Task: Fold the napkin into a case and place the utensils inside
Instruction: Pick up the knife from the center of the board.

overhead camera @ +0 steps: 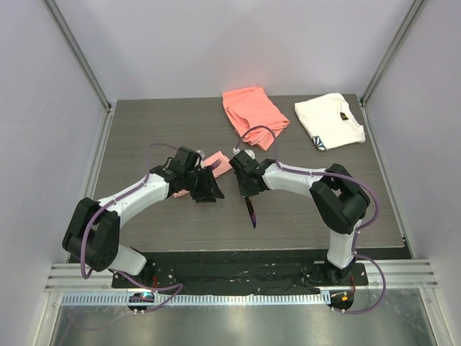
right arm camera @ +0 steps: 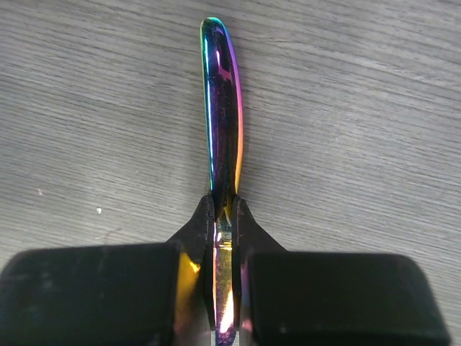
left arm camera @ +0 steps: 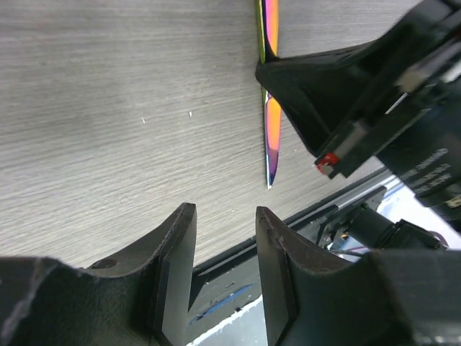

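Grey wood-grain tabletop [overhead camera: 310, 216] — right gripper [right arm camera: 223, 213] clamped on one utensil [right arm camera: 222, 94]; I'd lift it level toward the case [overhead camera: 218, 164] — left gripper [left arm camera: 225, 216] gapes, empty.

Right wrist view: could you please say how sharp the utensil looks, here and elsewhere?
Right wrist view: utensil crisp, rainbow glare along it, right tool clamping it. Left wrist view: it glints, upper-right corner blurred. Top view: it is small and dark.

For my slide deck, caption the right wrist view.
Right gripper shut on a slim iridescent utensil, wood-grain table behind.
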Robot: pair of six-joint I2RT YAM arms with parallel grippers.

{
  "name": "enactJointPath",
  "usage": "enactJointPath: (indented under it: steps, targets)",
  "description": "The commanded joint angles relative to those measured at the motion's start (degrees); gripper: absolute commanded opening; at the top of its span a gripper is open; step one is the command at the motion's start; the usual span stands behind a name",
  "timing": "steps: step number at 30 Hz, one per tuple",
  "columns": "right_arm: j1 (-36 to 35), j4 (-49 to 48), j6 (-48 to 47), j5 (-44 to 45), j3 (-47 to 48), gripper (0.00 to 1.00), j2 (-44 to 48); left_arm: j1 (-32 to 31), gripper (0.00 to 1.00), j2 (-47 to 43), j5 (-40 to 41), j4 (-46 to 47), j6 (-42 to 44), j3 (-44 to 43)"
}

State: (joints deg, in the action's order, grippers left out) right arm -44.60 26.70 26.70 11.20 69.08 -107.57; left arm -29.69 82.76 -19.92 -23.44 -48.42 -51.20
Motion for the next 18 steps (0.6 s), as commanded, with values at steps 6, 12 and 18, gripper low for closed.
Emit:
enactJointPath:
  steps: [6,12,18]
  targets:
    - [9.2,-14.7,4.9,-18.7,-12.6,0.01,7.0,-1.9,0.43,1.9,-3.8,9.3,-2.9,0.8]
    - [11.5,-18.0,6.7,-23.0,-15.3,0.01,8.4,-5.1,0.44,7.3,-2.9,11.3,-3.5,-0.9]
    - [14.8,-22.6,10.1,-26.7,-19.1,0.01,9.9,-8.4,0.51,11.5,-3.3,13.9,-4.2,-3.7]
